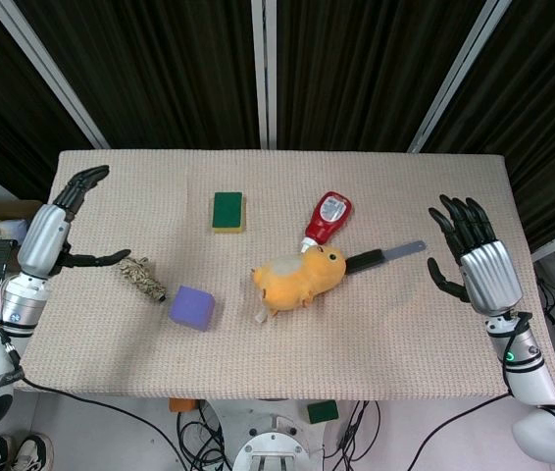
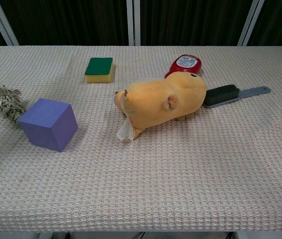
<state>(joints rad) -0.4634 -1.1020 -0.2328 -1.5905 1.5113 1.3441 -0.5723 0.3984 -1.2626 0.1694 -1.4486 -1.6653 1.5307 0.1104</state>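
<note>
- Left hand (image 1: 72,211): held over the table's left edge, fingers spread apart, thumb pointing inward, holding nothing. Seen in the head view only.
- Right hand (image 1: 474,257): raised over the table's right side, fingers apart and extended, palm empty. Seen in the head view only.
- Rope bundle (image 1: 142,276): mottled tan and dark, lying just inward of the left hand's thumb, apart from it; nearest item to that hand.
- Purple cube (image 1: 192,307): just beyond the rope bundle from the left hand, toward the table's near edge.
- Green-and-yellow sponge (image 1: 227,211): flat, green face up, well apart from both hands, toward the far side.
- Orange plush toy (image 1: 299,278): on its side at mid-table, between the two hands, white tag at its near end.
- Red squeeze bottle (image 1: 327,219): lying down, cap end touching the plush toy.
- Brush (image 1: 383,258): dark bristles beside the plush toy, grey handle pointing toward the right hand; nearest item to that hand.
- Table (image 1: 405,343): covered in beige woven cloth.
</note>
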